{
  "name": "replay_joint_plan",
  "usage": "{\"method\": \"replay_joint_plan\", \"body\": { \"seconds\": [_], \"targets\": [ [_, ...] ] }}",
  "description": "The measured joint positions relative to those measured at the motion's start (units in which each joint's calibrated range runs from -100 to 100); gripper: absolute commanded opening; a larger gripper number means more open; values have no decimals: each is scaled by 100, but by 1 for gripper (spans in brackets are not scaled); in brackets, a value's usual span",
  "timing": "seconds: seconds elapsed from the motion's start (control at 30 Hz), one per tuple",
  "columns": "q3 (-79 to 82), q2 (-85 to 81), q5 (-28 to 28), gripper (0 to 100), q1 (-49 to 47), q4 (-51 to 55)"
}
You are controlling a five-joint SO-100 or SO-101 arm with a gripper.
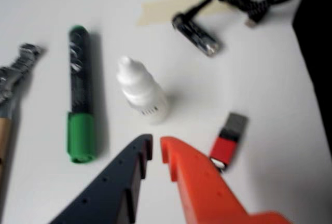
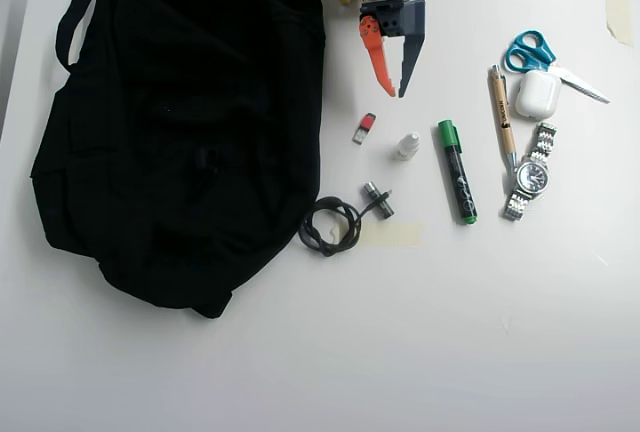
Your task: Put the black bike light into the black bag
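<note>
Tool [image 2: 391, 92] empty, jaws narrowly parted, hovering over surface [image 2: 480, 332] beside dropper bottle [image 1: 141, 92]. Small black lump, likely bike light [image 2: 209, 159], lies on black bag [image 2: 120, 202]; apparently already delivered.

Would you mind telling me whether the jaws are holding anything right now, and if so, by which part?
Nothing is held. The gripper is open and empty, hovering above the table short of the white dropper bottle.
</note>
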Motion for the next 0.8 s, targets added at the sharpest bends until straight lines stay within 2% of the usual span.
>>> {"method": "replay_joint_plan", "body": {
  "seconds": [0.37,0.8],
  "targets": [
    [0,0,10,2,22,1219],
    [0,0,10,2,22,1321]
  ]
}}
